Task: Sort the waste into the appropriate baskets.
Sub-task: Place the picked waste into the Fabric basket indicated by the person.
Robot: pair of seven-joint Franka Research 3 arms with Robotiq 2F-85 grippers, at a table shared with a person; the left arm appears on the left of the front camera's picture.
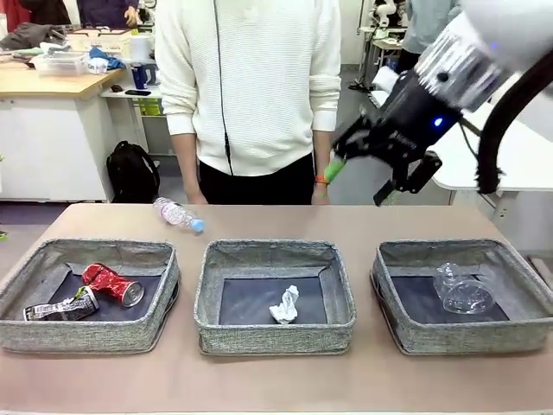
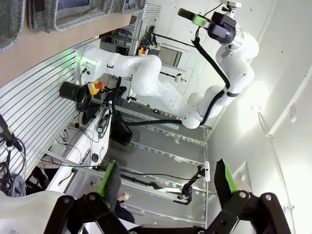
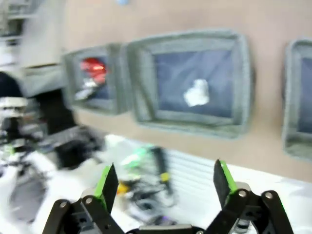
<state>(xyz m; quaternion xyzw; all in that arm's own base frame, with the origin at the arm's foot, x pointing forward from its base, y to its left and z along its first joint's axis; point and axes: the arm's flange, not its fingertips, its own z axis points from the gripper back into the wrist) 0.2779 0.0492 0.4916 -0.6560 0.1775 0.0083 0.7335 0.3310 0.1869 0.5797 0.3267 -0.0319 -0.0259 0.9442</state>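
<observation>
One clear bottle [image 1: 178,214] unsorted on bench [image 1: 276,223], upper left | right gripper [image 1: 371,169] raised, released, empty | left gripper [image 2: 168,183] released, empty

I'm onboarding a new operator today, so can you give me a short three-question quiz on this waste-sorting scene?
1. True or false: the crumpled paper ball lies in the middle basket.
2. Which basket holds the clear plastic cup? A) robot's left B) middle C) robot's right
3. Fill in: the one piece of waste lying on the table outside any basket is the ____.

Key
1. True.
2. C, the right basket; the left basket holds the crushed red can and a flattened dark can.
3. Clear bottle with blue cap, behind the left and middle baskets.
</observation>
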